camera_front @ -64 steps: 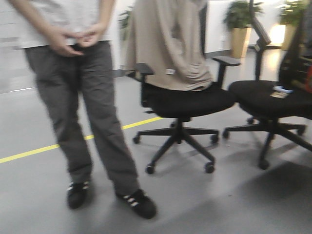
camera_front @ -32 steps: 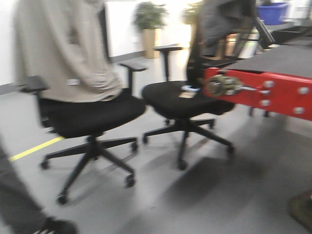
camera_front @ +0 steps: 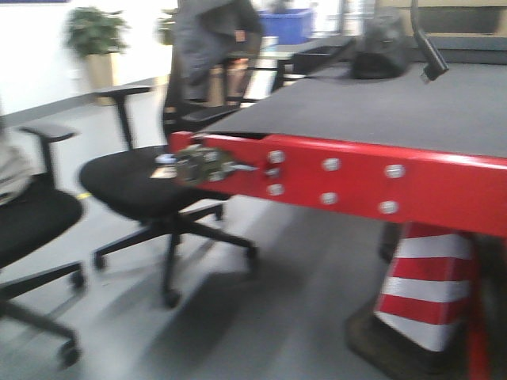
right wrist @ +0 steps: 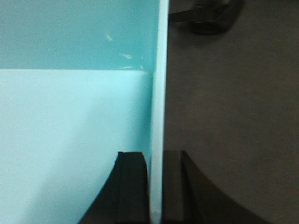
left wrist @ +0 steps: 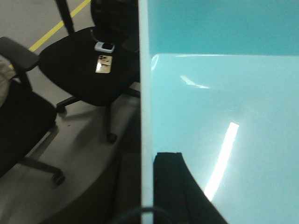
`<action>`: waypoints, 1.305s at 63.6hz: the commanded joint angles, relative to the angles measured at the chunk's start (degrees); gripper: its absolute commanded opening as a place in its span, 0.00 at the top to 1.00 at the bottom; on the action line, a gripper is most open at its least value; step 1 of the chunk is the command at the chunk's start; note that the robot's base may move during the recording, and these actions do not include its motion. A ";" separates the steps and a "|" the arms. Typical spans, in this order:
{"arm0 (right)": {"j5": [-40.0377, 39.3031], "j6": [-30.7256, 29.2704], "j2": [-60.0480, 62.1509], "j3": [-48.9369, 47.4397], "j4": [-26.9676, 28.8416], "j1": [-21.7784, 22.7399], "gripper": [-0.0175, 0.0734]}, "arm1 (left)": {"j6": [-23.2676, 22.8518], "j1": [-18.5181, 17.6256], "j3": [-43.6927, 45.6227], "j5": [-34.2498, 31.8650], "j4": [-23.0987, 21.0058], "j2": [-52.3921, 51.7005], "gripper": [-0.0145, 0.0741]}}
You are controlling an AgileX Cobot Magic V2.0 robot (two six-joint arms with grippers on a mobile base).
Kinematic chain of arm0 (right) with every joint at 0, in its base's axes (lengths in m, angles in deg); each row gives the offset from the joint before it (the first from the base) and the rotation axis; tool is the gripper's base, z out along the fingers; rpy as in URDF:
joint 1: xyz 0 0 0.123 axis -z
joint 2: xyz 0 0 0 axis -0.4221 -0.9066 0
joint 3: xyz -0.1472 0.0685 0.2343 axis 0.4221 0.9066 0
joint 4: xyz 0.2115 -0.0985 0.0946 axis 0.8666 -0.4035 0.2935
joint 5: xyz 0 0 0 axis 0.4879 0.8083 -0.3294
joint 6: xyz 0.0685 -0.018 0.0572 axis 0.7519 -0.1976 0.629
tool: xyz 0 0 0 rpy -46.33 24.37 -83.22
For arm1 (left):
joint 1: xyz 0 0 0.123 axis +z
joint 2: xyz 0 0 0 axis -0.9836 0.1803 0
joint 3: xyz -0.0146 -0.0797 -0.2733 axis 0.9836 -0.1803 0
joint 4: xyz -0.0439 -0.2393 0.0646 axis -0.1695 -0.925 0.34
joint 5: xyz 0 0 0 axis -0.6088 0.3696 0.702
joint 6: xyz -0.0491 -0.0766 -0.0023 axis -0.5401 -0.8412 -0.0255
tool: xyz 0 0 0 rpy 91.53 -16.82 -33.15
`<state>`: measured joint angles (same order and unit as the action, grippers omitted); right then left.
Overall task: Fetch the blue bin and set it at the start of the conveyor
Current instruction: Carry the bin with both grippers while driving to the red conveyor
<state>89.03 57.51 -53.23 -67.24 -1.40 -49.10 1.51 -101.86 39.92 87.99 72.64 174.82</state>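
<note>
The left gripper (left wrist: 145, 156) is clamped on the left wall of the bin (left wrist: 224, 102). One black finger (left wrist: 180, 191) lies against the inner face and the other shows dark against the outer face. The right gripper (right wrist: 157, 154) pinches the opposite wall the same way, with a finger (right wrist: 133, 186) on each side of the thin rim. The pale turquoise bin hangs between both arms. Past its left wall lie the floor (left wrist: 84, 154) and a black chair (left wrist: 79, 74) with a phone (left wrist: 103, 64) on its seat.

In the front view the conveyor start (camera_front: 341, 178) stands close ahead, a red frame with silver bolts (camera_front: 330, 165) edging the black belt (camera_front: 380, 103). A striped cone (camera_front: 424, 289) stands below the frame. The bin does not show in that view, so I cannot tell how it stands to the belt.
</note>
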 commanded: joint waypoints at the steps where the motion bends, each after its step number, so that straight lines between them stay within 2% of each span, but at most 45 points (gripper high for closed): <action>1: -2.87 -0.50 0.70 -0.47 0.70 -0.48 0.99 | 0.25 -0.77 0.50 -3.28 -0.43 -0.60 0.96; 83: -2.87 -0.50 0.70 -0.47 0.70 -0.48 0.99 | 0.25 -0.77 0.50 -3.28 -0.43 -0.60 0.96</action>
<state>88.92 57.51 -53.23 -67.24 -1.40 -49.10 1.51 -101.86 39.92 87.99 72.64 174.82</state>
